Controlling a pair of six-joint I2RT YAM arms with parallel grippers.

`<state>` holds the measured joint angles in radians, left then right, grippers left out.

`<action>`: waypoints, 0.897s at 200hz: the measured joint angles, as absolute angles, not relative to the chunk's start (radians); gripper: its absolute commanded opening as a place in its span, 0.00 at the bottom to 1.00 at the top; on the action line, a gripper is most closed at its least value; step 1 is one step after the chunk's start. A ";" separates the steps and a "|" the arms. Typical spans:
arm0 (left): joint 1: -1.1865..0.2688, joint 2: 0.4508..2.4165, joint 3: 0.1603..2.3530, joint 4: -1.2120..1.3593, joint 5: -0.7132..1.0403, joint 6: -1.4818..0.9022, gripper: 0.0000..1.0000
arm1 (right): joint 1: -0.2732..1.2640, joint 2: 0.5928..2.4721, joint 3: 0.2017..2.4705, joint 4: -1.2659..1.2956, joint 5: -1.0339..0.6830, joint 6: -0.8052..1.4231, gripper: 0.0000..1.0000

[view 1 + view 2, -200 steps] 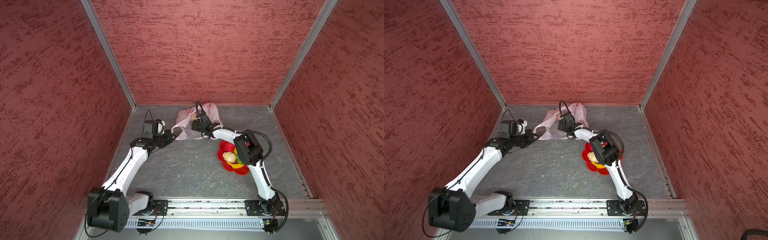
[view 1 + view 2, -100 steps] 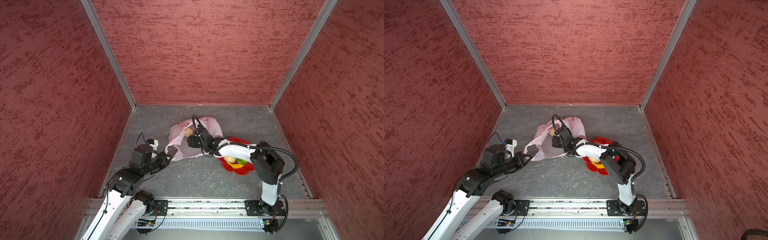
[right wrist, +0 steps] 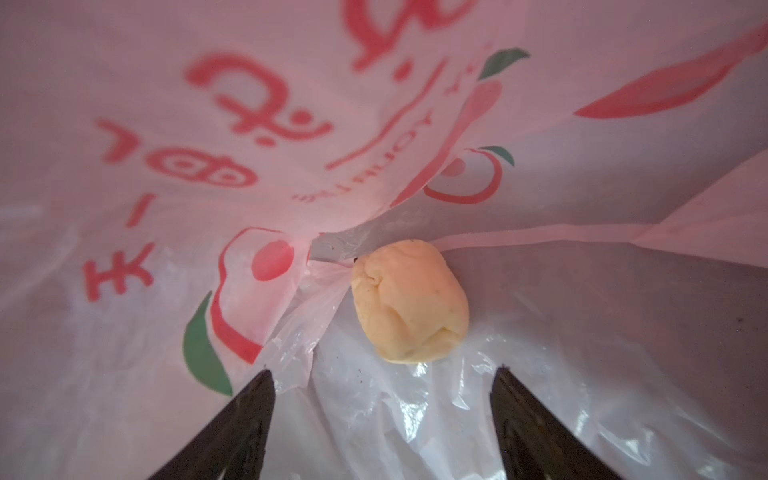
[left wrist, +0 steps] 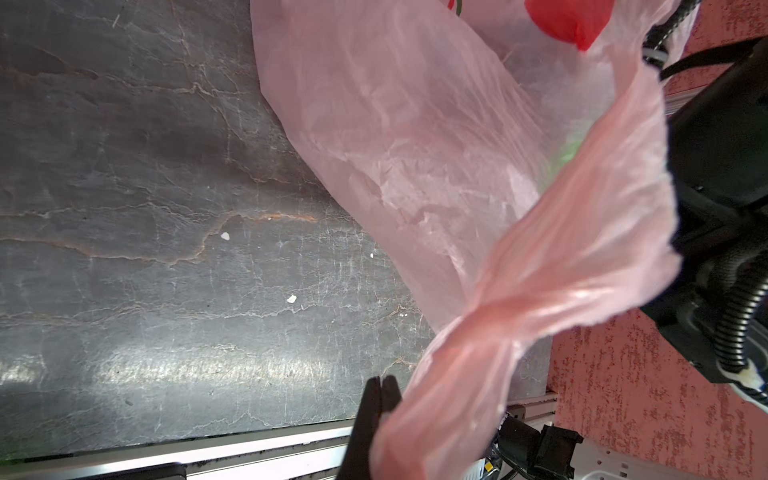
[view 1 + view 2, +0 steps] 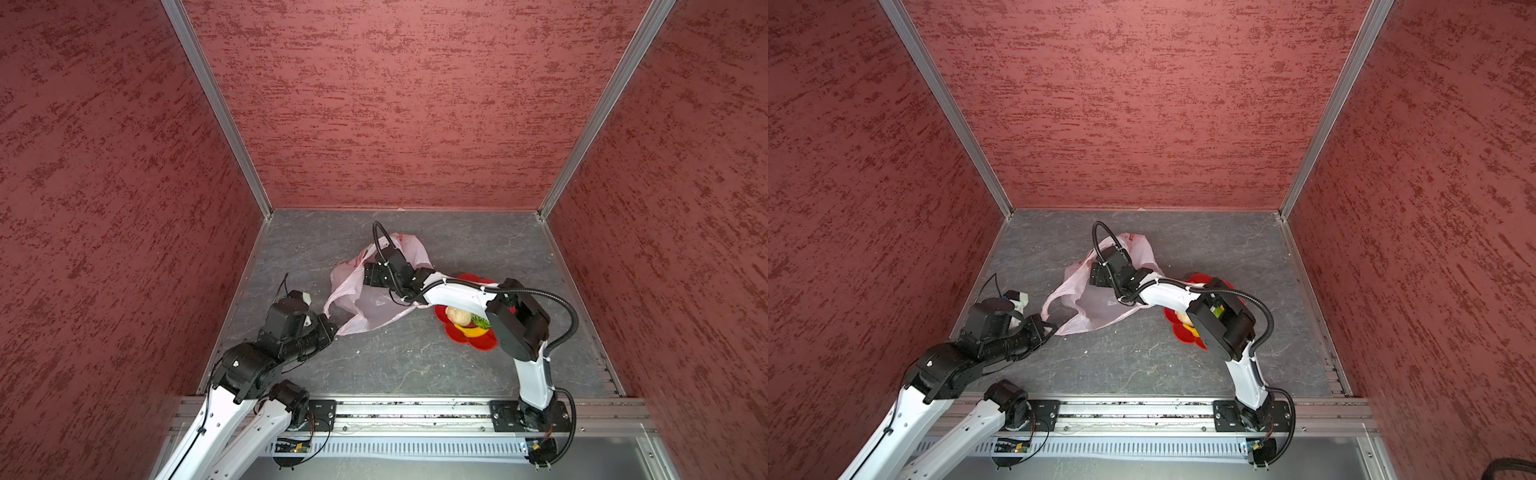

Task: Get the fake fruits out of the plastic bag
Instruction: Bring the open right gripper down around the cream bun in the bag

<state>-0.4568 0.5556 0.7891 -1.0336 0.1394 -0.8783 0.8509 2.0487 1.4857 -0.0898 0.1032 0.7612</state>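
Observation:
The pale pink plastic bag [image 5: 374, 307] [image 5: 1096, 307] lies crumpled mid-table, its mouth facing front left. My left gripper [image 5: 330, 328] [image 4: 380, 384] is shut on one stretched loop handle [image 4: 540, 291]. My right gripper [image 5: 368, 275] [image 3: 384, 374] reaches inside the bag with its jaws wide open and nothing between them. Just beyond its fingertips [image 3: 262, 382], a pale beige lumpy fruit [image 3: 409, 301] rests on the bag's floor. A beige ball [image 5: 457, 316], a green speckled ball [image 5: 480, 321] and a yellow banana [image 5: 471, 331] lie in the red dish.
The red flower-shaped dish [image 5: 469, 343] [image 5: 1183, 332] sits right of the bag, partly under my right arm. Red textured walls close in the grey slate table [image 5: 415, 365] on three sides. A metal rail [image 5: 395, 409] runs along the front edge.
My left arm has drawn back toward the front, holding the handle, and the bag has slid forward and stretched out. My right gripper has stayed in the bag's mouth.

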 measured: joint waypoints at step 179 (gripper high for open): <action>-0.443 0.622 0.723 -0.873 0.135 -0.810 0.00 | 0.810 2.306 1.751 -0.119 0.028 0.760 0.86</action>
<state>-0.4431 0.6224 0.7235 -0.8734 0.1352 -0.8104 0.8101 2.3058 1.7508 -0.1188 0.0280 0.7597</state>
